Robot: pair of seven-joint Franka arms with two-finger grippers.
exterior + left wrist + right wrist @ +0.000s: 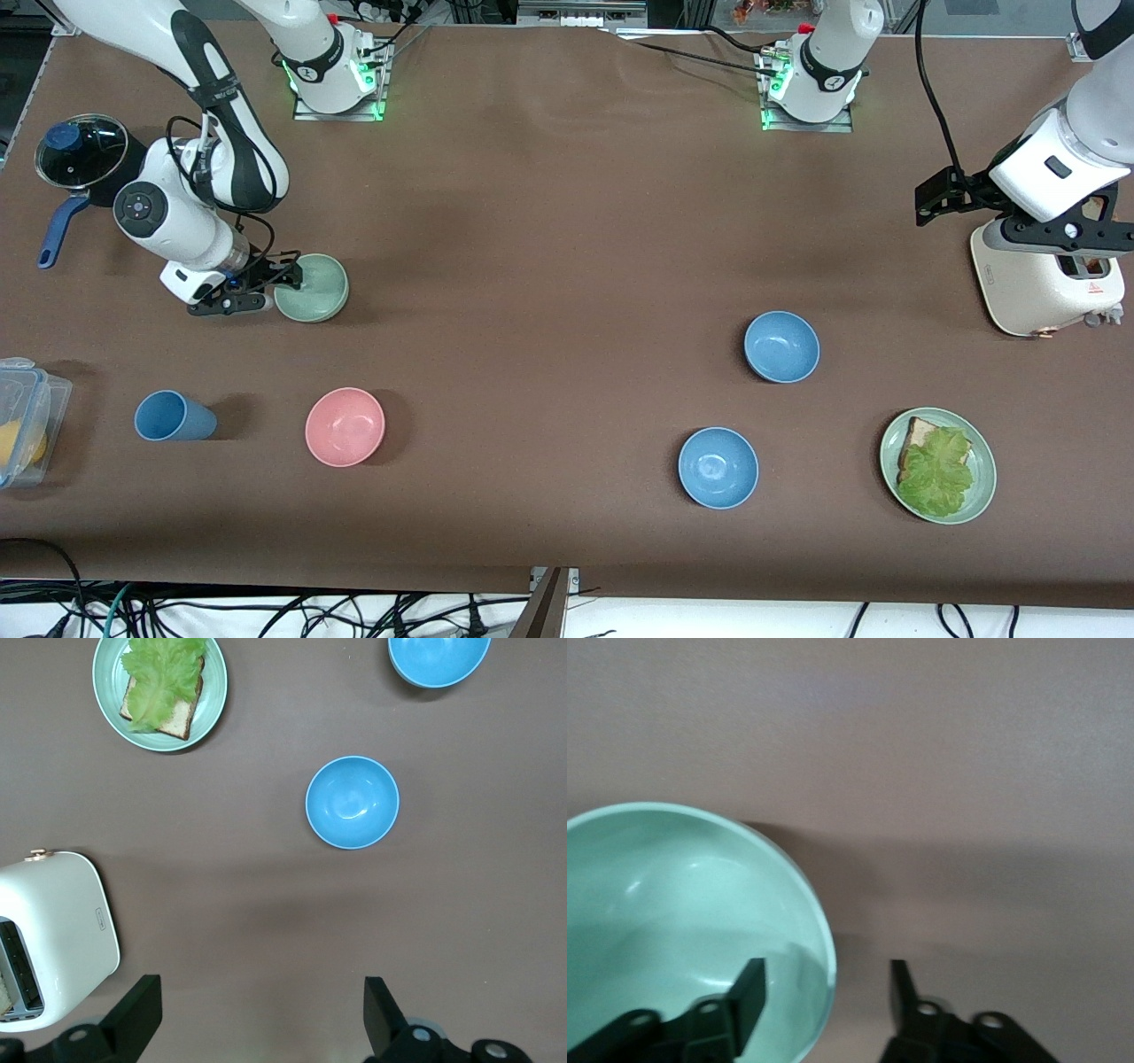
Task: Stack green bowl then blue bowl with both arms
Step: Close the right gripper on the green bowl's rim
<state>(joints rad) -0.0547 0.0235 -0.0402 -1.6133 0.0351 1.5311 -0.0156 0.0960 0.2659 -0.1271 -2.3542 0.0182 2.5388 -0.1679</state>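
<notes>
The pale green bowl [315, 289] sits on the table toward the right arm's end. My right gripper [282, 283] is open at its rim, one finger inside the bowl [691, 912] and the other outside it; in the right wrist view the gripper [824, 979] straddles the rim. Two blue bowls stand toward the left arm's end. The one farther from the front camera [781, 346] [353, 802] looks slightly duller than the nearer one [718, 467] [438, 656]. My left gripper [928, 199] [263, 1010] is open and empty, up over the table beside the toaster.
A white toaster [1045, 283] [53, 930] stands below the left arm. A green plate with bread and lettuce [983, 496] is near the front edge. A pink bowl [345, 426], a blue cup [173, 416], a plastic box [22, 421] and a lidded pot [84, 159] are toward the right arm's end.
</notes>
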